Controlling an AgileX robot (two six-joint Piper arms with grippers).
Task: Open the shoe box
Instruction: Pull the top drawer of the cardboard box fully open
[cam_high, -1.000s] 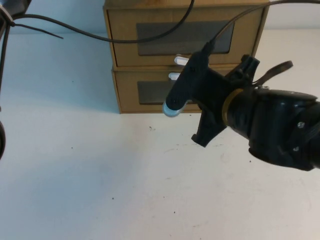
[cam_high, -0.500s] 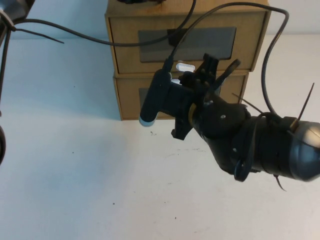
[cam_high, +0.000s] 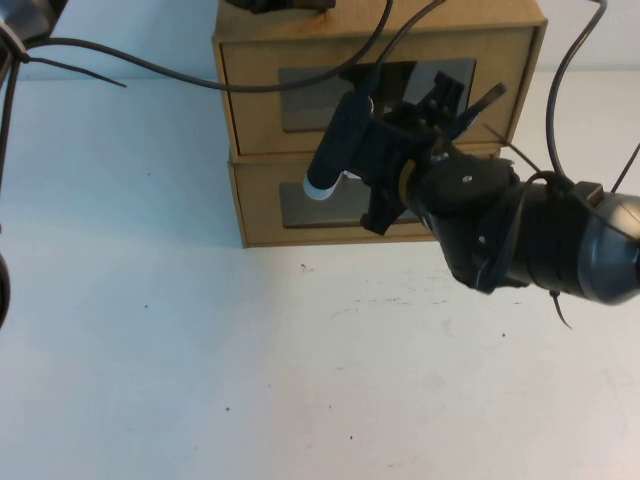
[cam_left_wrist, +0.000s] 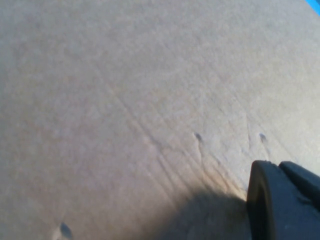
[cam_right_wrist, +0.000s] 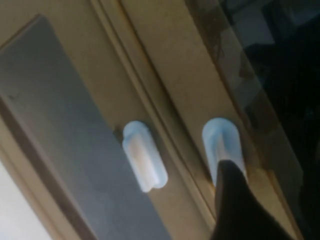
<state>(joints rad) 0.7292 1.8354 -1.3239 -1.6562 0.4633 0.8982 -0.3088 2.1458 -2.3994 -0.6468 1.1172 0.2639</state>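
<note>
Risen from the near surface (cam_high: 200, 380), the right claw (cam_high: 450, 95) hangs before the upper shoe box (cam_high: 260, 100), stacked on the lower shoe box (cam_high: 262, 205) at the far side, both shut. Only the wrist view shows the upper handle (cam_right_wrist: 223, 140), half behind a claw tip; from above the arm hides it. Neither claw's opening can be told. The left claw (cam_left_wrist: 282, 200), cropped, lies over cardboard; a cable (cam_high: 250, 88) crosses the upper box.

High camera downward, wrists close — boxes (cam_high: 250, 110) shared
</note>
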